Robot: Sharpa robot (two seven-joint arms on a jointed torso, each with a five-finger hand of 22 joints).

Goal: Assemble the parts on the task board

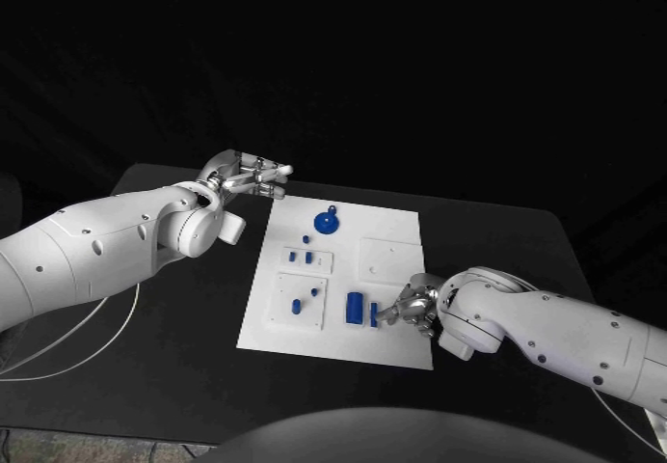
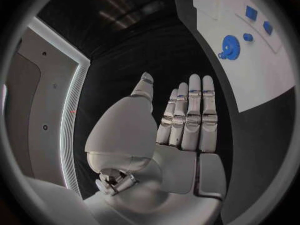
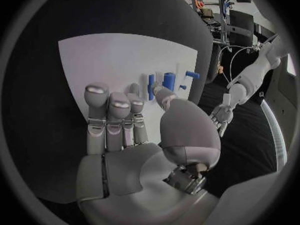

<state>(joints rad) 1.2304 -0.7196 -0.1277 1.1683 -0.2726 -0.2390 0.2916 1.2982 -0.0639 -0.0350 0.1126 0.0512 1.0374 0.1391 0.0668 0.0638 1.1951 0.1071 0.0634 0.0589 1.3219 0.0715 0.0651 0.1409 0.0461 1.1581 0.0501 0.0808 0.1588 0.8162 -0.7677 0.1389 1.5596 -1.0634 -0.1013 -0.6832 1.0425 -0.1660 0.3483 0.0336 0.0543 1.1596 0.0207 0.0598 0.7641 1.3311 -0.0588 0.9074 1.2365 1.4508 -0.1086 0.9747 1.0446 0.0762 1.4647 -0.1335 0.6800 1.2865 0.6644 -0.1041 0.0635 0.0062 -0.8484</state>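
The white task board (image 1: 389,246) lies mid-table. On it are a blue gear (image 1: 327,224), small blue pieces (image 1: 298,257) in the left recesses, a blue block (image 1: 356,307) and a thin blue piece (image 1: 374,313) beside it. My right hand (image 1: 413,304) hovers low over the board's near right part, fingers bent, with its thumb tip (image 3: 164,94) right next to the thin blue piece (image 3: 150,86); I cannot tell whether they touch. My left hand (image 1: 248,177) is off the board's far left corner, its fingers (image 2: 190,115) straight and apart, holding nothing. The gear (image 2: 230,47) lies to the right of it.
The black table (image 1: 181,328) has bare surface on both sides of the board. A white cable (image 1: 97,338) trails over the table's near left edge. My left forearm (image 1: 125,241) reaches over the table's left side.
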